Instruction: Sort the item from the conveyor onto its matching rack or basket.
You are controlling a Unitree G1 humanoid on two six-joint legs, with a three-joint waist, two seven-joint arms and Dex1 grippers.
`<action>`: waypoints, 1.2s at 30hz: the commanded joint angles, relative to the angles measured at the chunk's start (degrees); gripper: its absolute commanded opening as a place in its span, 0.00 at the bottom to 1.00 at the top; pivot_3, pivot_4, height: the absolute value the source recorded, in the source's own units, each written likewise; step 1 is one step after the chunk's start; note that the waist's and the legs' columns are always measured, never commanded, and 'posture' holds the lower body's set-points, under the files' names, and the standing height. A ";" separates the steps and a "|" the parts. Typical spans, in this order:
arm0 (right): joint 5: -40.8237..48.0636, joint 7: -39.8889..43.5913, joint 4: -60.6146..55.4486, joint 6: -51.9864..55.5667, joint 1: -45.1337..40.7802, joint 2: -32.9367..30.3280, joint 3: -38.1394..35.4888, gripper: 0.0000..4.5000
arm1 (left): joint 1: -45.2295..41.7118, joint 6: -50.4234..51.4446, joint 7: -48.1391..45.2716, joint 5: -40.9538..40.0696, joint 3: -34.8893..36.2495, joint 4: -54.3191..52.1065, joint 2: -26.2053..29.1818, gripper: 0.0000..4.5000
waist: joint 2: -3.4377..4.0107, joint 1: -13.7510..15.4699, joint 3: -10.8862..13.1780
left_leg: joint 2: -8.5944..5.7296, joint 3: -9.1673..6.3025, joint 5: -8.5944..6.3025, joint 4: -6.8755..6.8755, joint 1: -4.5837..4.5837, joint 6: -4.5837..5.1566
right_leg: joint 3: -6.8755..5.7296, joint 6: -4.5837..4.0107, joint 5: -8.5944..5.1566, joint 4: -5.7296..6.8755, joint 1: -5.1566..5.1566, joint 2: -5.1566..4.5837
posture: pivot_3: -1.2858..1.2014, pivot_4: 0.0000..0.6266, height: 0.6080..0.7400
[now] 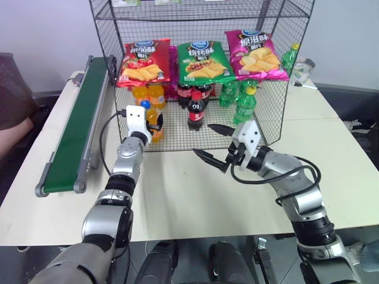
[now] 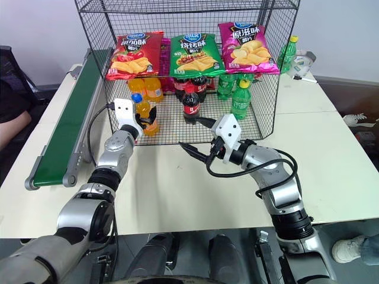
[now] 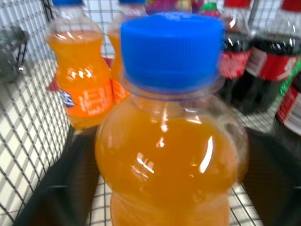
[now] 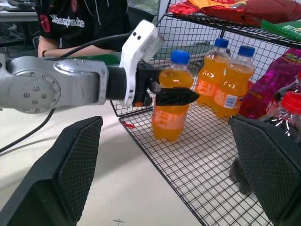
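The item, a small orange soda bottle [image 1: 156, 125] with a blue cap, stands upright on the wire floor at the front left of the black rack [image 1: 278, 89]. My left gripper [image 1: 151, 122] reaches into the rack and is open, one finger on each side of the bottle [image 3: 169, 155]. One black finger [image 4: 176, 96] crosses the bottle's front. Two more orange bottles [image 4: 225, 84] stand just behind. My right gripper [image 1: 211, 142] hovers open over the table in front of the rack, holding nothing. The dark-green conveyor [image 1: 74, 130] runs along the table's left side with nothing on it.
Red, green and pink chip bags [image 1: 201, 59] lie on the rack's shelf. Cola bottles [image 1: 196, 109] stand mid-rack and green soda bottles [image 1: 244, 106] to the right. A person [image 4: 80, 23] sits beyond the conveyor. The white table [image 1: 177, 195] lies open in front.
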 commanded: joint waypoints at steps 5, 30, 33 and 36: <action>0.29 -0.08 -2.28 -0.53 -0.49 -0.38 -0.90 1.00 | 3.12 0.79 -3.74 -1.89 1.65 -9.84 0.58 0.98 | 0.00 -0.03 0.00 | 0.00 0.00 0.00 0.00 0.00 0.00 | 0.00 0.00 0.00 0.00 0.00 0.00 | 0.52 0.24 1.00; 1.47 2.14 -1.49 0.09 -0.19 -3.51 -2.92 1.00 | 36.80 44.14 -17.96 -22.13 13.63 -71.57 25.44 0.98 | 0.12 0.13 0.00 | 0.10 0.00 -0.01 -0.07 0.06 -0.01 | 0.11 -0.05 -0.03 0.03 -0.02 -0.06 | 0.52 0.24 1.00; 1.50 2.49 -1.45 0.16 -0.06 -3.88 -3.14 1.00 | 38.88 46.24 -19.14 -23.28 15.14 -72.65 27.29 0.98 | 0.11 0.46 -0.01 | 0.08 -0.04 -0.02 -0.04 0.09 0.00 | 0.09 -0.05 -0.03 -0.04 -0.12 -0.08 | 0.52 0.24 1.00; 1.48 2.71 -1.52 0.26 0.11 -4.14 -3.36 1.00 | 39.99 47.45 -19.50 -24.05 15.90 -73.50 28.11 0.98 | 0.11 0.32 -0.01 | 0.08 -0.03 -0.03 -0.06 0.09 0.00 | 0.11 -0.06 -0.03 -0.06 -0.11 -0.10 | 0.52 0.24 1.00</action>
